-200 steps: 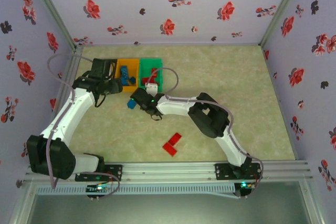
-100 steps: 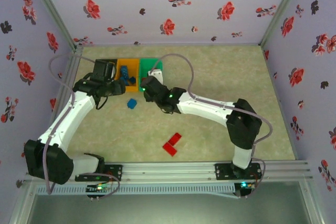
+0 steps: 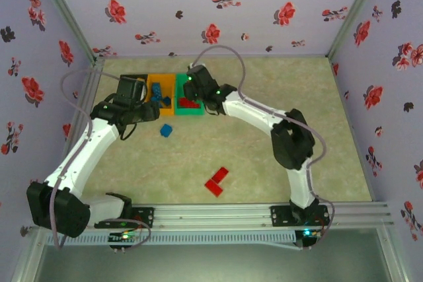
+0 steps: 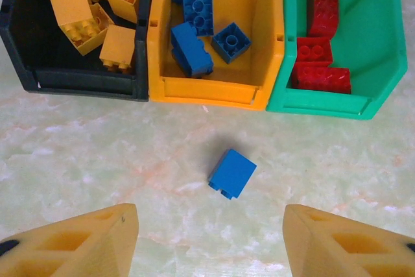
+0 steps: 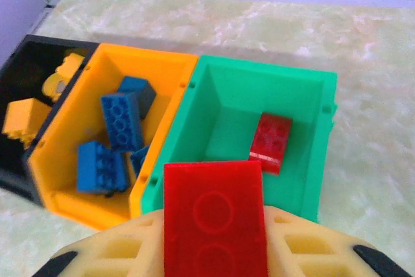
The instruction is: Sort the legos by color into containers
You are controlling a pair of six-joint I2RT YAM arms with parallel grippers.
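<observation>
Two grippers shown. My right gripper [image 5: 214, 254] is closed on a red brick [image 5: 214, 215], held above the middle of the green bin [image 5: 305, 95]. My left gripper [image 4: 211, 244] stands half open and empty, with a loose blue brick [image 4: 232, 173] ahead between its fingers. Risk: released early, the red brick may clip the rim and tumble into the orange bin [image 5: 162, 63].

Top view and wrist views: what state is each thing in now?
black bin: holds yellow bricks.
orange bin: holds blue bricks.
green bin: holds red bricks.
loose blue brick: lying on the table, untouched.
two red bricks: lying on the table, touching.
left tool: open, empty.
right tool: shut on a red brick above the green bin.
</observation>
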